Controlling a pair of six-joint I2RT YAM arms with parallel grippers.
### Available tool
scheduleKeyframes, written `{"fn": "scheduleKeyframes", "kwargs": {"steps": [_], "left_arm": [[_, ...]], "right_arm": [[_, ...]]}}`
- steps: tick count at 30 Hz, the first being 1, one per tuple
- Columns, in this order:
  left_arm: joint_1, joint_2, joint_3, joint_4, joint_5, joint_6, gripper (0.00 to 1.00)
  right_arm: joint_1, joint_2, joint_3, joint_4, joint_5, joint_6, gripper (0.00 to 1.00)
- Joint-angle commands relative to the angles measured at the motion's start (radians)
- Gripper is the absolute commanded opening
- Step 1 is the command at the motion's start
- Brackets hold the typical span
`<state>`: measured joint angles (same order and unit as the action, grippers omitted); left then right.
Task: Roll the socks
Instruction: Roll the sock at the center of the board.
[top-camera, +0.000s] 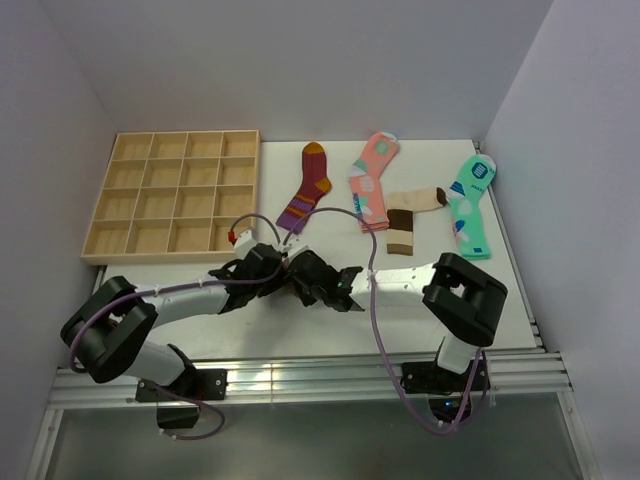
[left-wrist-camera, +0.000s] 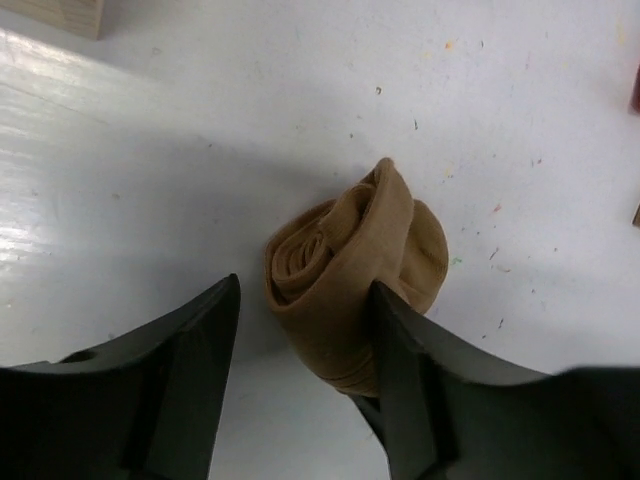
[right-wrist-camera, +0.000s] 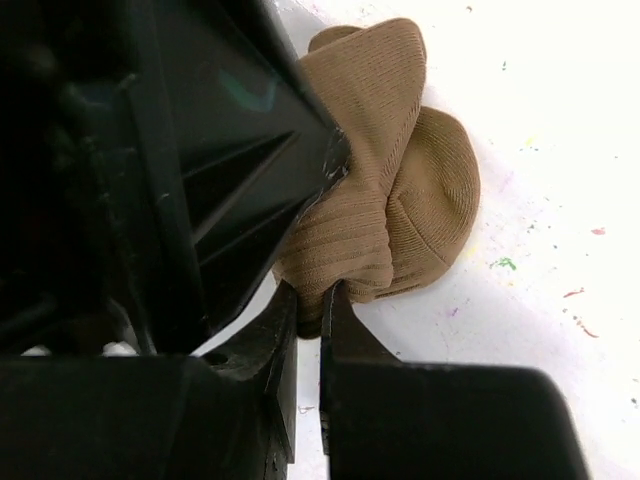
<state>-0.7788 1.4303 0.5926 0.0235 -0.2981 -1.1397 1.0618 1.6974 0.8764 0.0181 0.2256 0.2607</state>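
Note:
The plain brown sock (left-wrist-camera: 350, 265) lies rolled into a coil on the white table, near the front middle. My left gripper (left-wrist-camera: 306, 286) is open astride the roll: its right finger (left-wrist-camera: 420, 380) touches the sock and its left finger (left-wrist-camera: 190, 370) stands clear of it. My right gripper (right-wrist-camera: 312, 300) is shut on a fold at the edge of the same brown sock (right-wrist-camera: 420, 200). From above, both grippers meet over the roll, left (top-camera: 295, 272) and right (top-camera: 327, 285), and hide it. The beige sock (top-camera: 410, 215) with dark toe and band lies flat at the back right.
A wooden compartment tray (top-camera: 175, 195) stands at the back left. A maroon striped sock (top-camera: 307, 188), a pink sock (top-camera: 372, 180) and a mint-green sock (top-camera: 470, 205) lie along the back. The left gripper's finger (right-wrist-camera: 220, 150) fills much of the right wrist view.

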Motion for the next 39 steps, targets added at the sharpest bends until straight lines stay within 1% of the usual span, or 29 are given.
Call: {"fn": "scheduleKeyframes", "kwargs": {"steps": [1, 2, 3, 5, 6, 9, 10, 12, 13, 15, 16, 20, 24, 34, 37, 39], "left_arm": [[-0.033, -0.047, -0.017, -0.065, 0.040, 0.040, 0.61], [-0.033, -0.066, -0.022, -0.065, 0.030, 0.031, 0.64], [-0.031, -0.077, -0.031, -0.066, 0.022, 0.026, 0.69], [-0.031, -0.119, -0.045, -0.065, 0.001, 0.008, 0.74], [-0.031, -0.132, -0.060, -0.060, -0.009, 0.002, 0.78], [-0.033, -0.200, -0.102, -0.036, -0.029, -0.028, 0.83], [-0.031, -0.232, -0.112, -0.021, -0.032, -0.038, 0.84], [-0.033, -0.264, -0.145, 0.018, -0.033, -0.046, 0.85], [-0.031, -0.287, -0.154, 0.038, -0.035, -0.046, 0.85], [-0.033, -0.306, -0.178, 0.056, -0.030, -0.046, 0.85], [-0.033, -0.314, -0.183, 0.065, -0.024, -0.042, 0.85], [-0.033, -0.286, -0.186, 0.107, 0.000, -0.035, 0.84], [-0.033, -0.213, -0.168, 0.116, 0.020, -0.043, 0.83], [-0.033, -0.139, -0.157, 0.157, 0.039, -0.075, 0.82], [-0.031, -0.119, -0.149, 0.170, 0.043, -0.072, 0.82], [-0.033, -0.096, -0.143, 0.167, 0.040, -0.071, 0.81]], "right_arm": [[-0.046, 0.031, -0.025, -0.096, -0.127, 0.066, 0.00], [-0.060, 0.024, -0.028, -0.099, -0.170, 0.093, 0.00], [-0.095, 0.015, -0.028, -0.110, -0.252, 0.106, 0.00], [-0.132, 0.007, -0.030, -0.112, -0.354, 0.146, 0.00], [-0.169, 0.005, -0.033, -0.101, -0.462, 0.156, 0.00], [-0.248, 0.018, -0.037, -0.083, -0.602, 0.204, 0.00], [-0.267, 0.031, -0.039, -0.067, -0.680, 0.228, 0.00], [-0.311, 0.042, -0.043, -0.028, -0.759, 0.252, 0.00], [-0.324, 0.050, -0.053, -0.021, -0.828, 0.277, 0.00], [-0.347, 0.059, -0.059, 0.046, -0.890, 0.308, 0.00], [-0.370, 0.073, -0.063, 0.065, -0.949, 0.336, 0.00], [-0.416, 0.116, -0.057, 0.091, -1.002, 0.371, 0.00], [-0.451, 0.153, -0.066, 0.155, -1.054, 0.432, 0.00], [-0.503, 0.217, -0.106, 0.263, -1.103, 0.532, 0.00], [-0.511, 0.232, -0.114, 0.284, -1.111, 0.542, 0.00], [-0.511, 0.232, -0.108, 0.261, -1.097, 0.519, 0.00]]}}
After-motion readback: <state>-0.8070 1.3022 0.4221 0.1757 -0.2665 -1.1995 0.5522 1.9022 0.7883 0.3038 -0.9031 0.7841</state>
